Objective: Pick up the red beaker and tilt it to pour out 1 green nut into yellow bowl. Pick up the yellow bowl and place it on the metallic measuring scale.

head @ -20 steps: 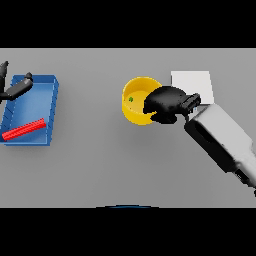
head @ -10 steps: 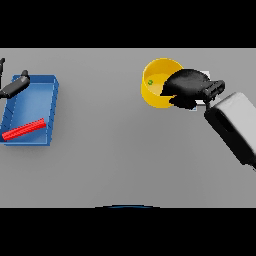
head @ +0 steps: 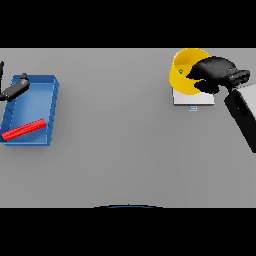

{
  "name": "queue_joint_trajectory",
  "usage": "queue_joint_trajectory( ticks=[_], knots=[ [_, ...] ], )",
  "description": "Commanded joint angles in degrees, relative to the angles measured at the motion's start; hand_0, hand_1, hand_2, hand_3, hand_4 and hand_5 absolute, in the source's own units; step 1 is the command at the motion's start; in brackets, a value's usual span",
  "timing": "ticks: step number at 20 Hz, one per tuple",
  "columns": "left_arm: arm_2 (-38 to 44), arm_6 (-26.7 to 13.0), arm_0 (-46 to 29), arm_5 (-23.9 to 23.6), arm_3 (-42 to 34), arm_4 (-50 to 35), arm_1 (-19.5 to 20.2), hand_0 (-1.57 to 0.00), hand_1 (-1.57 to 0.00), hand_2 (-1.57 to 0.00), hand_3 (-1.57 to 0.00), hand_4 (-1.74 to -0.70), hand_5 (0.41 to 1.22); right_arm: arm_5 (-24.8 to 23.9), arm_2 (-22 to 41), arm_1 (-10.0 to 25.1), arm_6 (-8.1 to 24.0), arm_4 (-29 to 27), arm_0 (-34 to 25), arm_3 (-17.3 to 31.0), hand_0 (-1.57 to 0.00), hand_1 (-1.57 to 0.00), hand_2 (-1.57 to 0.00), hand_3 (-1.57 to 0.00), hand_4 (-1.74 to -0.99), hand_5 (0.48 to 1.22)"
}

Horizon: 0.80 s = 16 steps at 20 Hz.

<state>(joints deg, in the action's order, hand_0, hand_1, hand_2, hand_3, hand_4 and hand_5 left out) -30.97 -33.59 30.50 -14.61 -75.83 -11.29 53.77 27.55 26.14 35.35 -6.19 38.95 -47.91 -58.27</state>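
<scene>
Fingers (head: 200, 73) of the right hand (head: 214, 73) curl round the yellow bowl (head: 182, 75)'s rim, seemingly above the scale (head: 192, 98).

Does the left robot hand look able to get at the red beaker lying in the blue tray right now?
Probably yes. The left robot hand sits at the blue tray's far left corner, and the red beaker lies uncovered just nearer in the tray, with nothing between them.

On the table (head: 125, 140), the tray (head: 50, 115) sits at nine o'clock with the beaker (head: 23, 129) lying inside it. At two o'clock, the bowl (head: 181, 80) overlaps the scale (head: 192, 99), a nut (head: 181, 72) inside the bowl.
</scene>
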Motion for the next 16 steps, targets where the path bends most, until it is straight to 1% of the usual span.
queue_joint_trajectory(
  ticks=[1,2,4,5,7,8,10,13,14,16],
  knots=[
    [-0.05,0.23,0.31,0.11,0.71,0.12,-0.37,0.00,0.00,0.00,0.00,-0.83,0.774,-1.09,-0.10,-0.22,-1.17,0.18,-0.51,2.31,-1.57,-1.57,-1.57,-1.17,-1.720,1.221],
    [0.04,0.40,-0.06,0.36,0.64,-0.08,-0.08,0.00,0.00,0.00,0.00,-0.82,0.772,-2.18,0.01,-0.40,-1.22,0.43,-0.36,3.89,-1.57,-1.57,-1.57,-1.18,-1.721,1.221],
    [0.32,-0.03,-0.70,0.30,0.50,-0.48,0.32,0.00,0.00,0.00,0.00,-0.82,0.763,-4.18,0.04,-1.36,-1.47,0.94,-1.57,8.67,-1.57,-1.57,-1.57,-1.23,-1.722,1.221],
    [0.37,0.17,-0.27,0.18,1.13,-0.44,-0.27,0.00,0.00,0.00,0.00,-0.82,0.759,-5.03,0.16,-1.54,-2.36,1.09,-2.01,10.72,-1.57,-1.57,-1.57,-1.25,-1.722,1.221],
    [0.01,-0.59,-0.06,0.05,0.48,-0.02,-0.03,0.00,0.00,0.00,0.00,-0.81,0.757,-7.19,0.54,-2.75,-3.15,1.71,-3.33,14.97,-1.57,-1.57,-1.57,-1.36,-1.724,1.221],
    [0.42,-0.82,-0.02,0.03,0.13,-0.24,0.58,0.00,0.00,0.00,0.00,-0.81,0.753,-7.94,0.68,-3.29,-3.49,1.67,-3.49,16.49,-1.57,-1.57,-1.57,-1.39,-1.724,1.221],
    [-0.06,-1.19,0.12,0.11,0.19,0.09,0.29,0.00,0.00,0.00,0.00,-0.80,0.743,-8.88,1.13,-4.44,-3.68,1.60,-3.89,18.97,-1.57,-1.56,-1.57,-1.43,-1.725,1.221],
    [-0.16,-0.23,0.45,0.18,1.52,0.31,-0.56,0.00,0.00,0.00,0.00,-0.80,0.729,-10.91,1.38,-5.75,-3.73,1.65,-4.93,23.33,-1.57,-1.50,-1.56,-1.50,-1.727,1.221],
    [-0.15,-0.30,1.31,0.40,2.14,0.46,-0.96,0.00,0.00,0.00,0.00,-0.80,0.725,-11.68,1.61,-5.92,-3.55,1.63,-4.64,24.03,-1.57,-1.49,-1.57,-1.50,-1.727,1.221],
    [0.08,-0.45,0.97,0.34,1.38,0.14,-0.47,0.00,0.00,0.00,0.00,-0.81,0.734,-12.09,1.93,-6.08,-4.77,1.18,-4.99,25.14,-1.57,-1.46,-1.57,-1.50,-1.724,1.221]
  ],
)
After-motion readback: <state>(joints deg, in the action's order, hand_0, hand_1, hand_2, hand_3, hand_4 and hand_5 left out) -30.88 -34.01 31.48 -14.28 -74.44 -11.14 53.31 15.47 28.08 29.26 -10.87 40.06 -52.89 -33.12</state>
